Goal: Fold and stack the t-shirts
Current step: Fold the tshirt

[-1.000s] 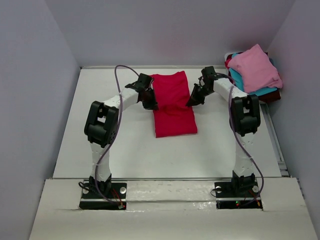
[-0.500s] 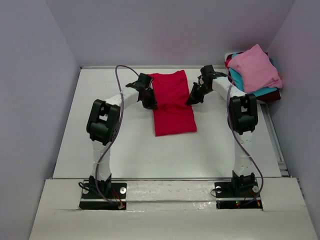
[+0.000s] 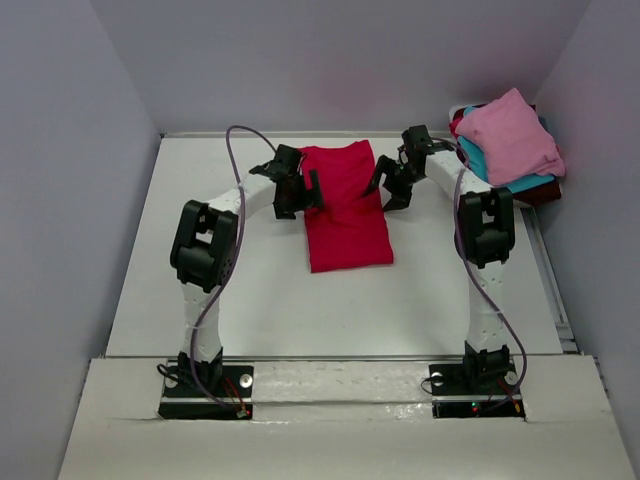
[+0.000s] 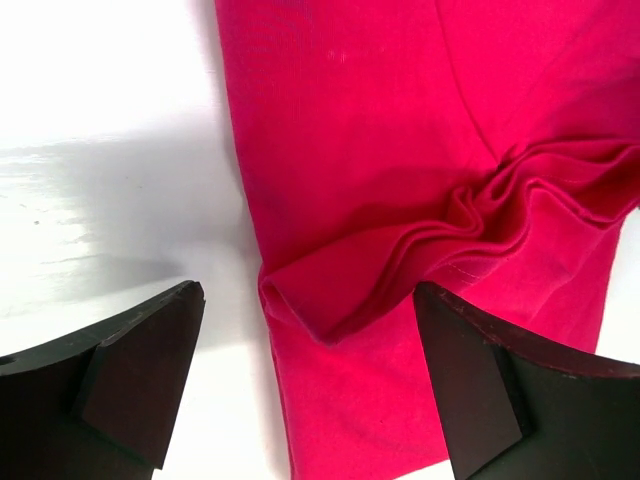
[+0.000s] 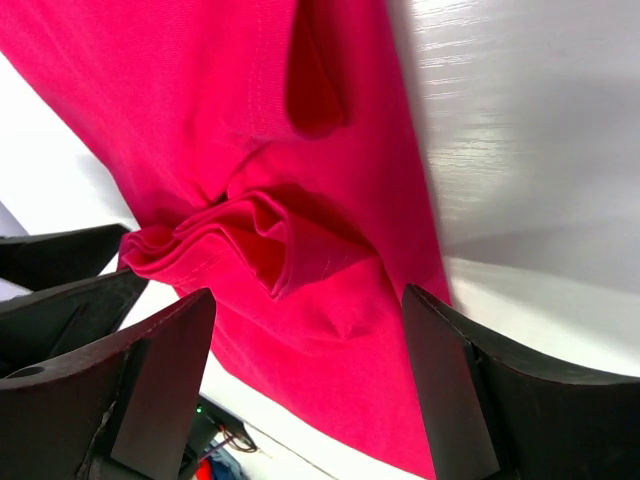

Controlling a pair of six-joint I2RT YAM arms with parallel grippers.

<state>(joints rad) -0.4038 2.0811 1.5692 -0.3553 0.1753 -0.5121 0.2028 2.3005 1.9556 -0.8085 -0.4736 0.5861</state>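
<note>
A crimson-red t-shirt (image 3: 345,210) lies folded into a long strip in the middle of the table (image 3: 250,290). My left gripper (image 3: 300,192) stands open over its left edge and my right gripper (image 3: 388,188) stands open over its right edge. In the left wrist view the red t-shirt (image 4: 380,150) shows a bunched fold between the spread fingers of the left gripper (image 4: 308,292), with nothing held. In the right wrist view the red t-shirt (image 5: 200,100) is likewise rumpled between the spread fingers of the right gripper (image 5: 308,295).
At the back right corner sits a stack of folded shirts: a light pink one (image 3: 510,135) on top, a teal-blue one (image 3: 488,168) under it, a dark maroon one (image 3: 545,190) at the bottom. Grey walls close in the table on three sides.
Both grippers were shut on the red t-shirt's side edges and have now opened and let go. The arms have hardly shifted.
</note>
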